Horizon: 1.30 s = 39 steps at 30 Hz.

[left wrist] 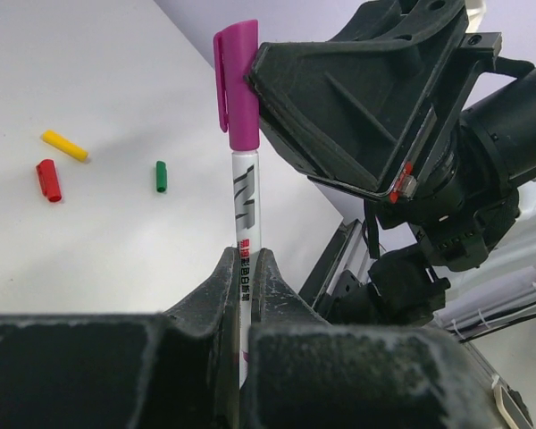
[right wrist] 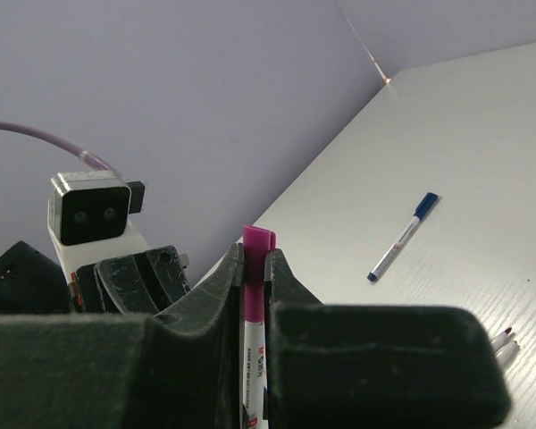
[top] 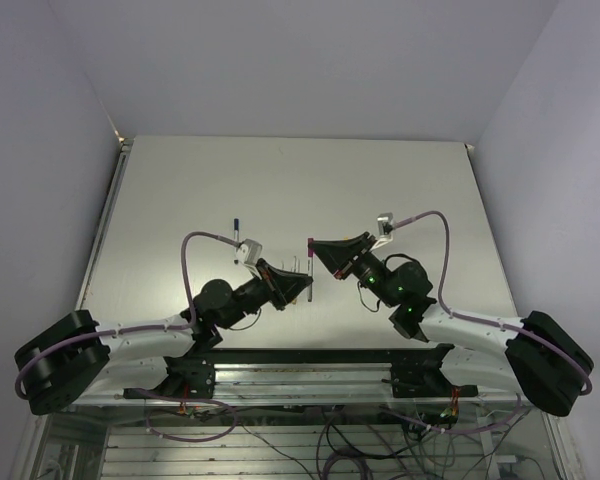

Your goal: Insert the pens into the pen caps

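- In left claw [left wrist: 247, 266]: white pen [left wrist: 247, 206], black-and-red lettering, magenta cap [left wrist: 237, 85].
- Right of it: yellow cap [left wrist: 64, 145], red cap [left wrist: 48, 180], green cap [left wrist: 161, 176].
- Left of right claw [right wrist: 253, 266]: blue-capped white pen [right wrist: 397, 242].

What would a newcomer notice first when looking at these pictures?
The grippers meet in mid-air over the table: the left gripper clamps a white pen, the right gripper pinches the purple cap on its end. A yellow cap, red cap, green cap and blue-capped pen lie loose on it.

The purple cap [left wrist: 237, 85] is smooth plastic, the white pen [left wrist: 247, 206] glossy, the table [left wrist: 89, 250] matt.
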Each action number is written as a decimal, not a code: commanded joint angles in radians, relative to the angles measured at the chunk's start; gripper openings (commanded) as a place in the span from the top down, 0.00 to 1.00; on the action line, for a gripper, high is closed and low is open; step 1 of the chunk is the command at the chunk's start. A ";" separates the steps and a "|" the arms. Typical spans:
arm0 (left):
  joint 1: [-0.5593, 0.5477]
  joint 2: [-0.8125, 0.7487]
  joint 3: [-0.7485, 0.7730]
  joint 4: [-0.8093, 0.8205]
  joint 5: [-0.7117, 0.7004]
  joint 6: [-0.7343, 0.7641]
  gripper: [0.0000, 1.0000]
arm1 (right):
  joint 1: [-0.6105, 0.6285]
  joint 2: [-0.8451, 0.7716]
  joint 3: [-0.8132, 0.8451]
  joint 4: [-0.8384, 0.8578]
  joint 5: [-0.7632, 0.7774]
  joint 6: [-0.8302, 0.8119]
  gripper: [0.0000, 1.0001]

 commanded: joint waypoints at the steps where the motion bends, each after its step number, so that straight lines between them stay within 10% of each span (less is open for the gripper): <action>1: 0.004 0.005 0.024 0.235 -0.105 0.023 0.93 | 0.012 0.051 -0.011 -0.058 -0.119 0.017 1.00; 27: 0.133 -0.050 0.062 0.136 -0.090 0.035 0.93 | 0.114 0.136 0.062 -0.238 -0.033 -0.055 1.00; 33: 0.133 -0.074 0.064 -0.040 -0.077 0.055 0.93 | 0.114 0.063 0.130 -0.308 0.070 -0.142 0.56; 39: 0.133 -0.088 0.036 -0.239 -0.136 0.051 0.93 | 0.114 -0.096 0.188 -0.416 0.199 -0.260 0.49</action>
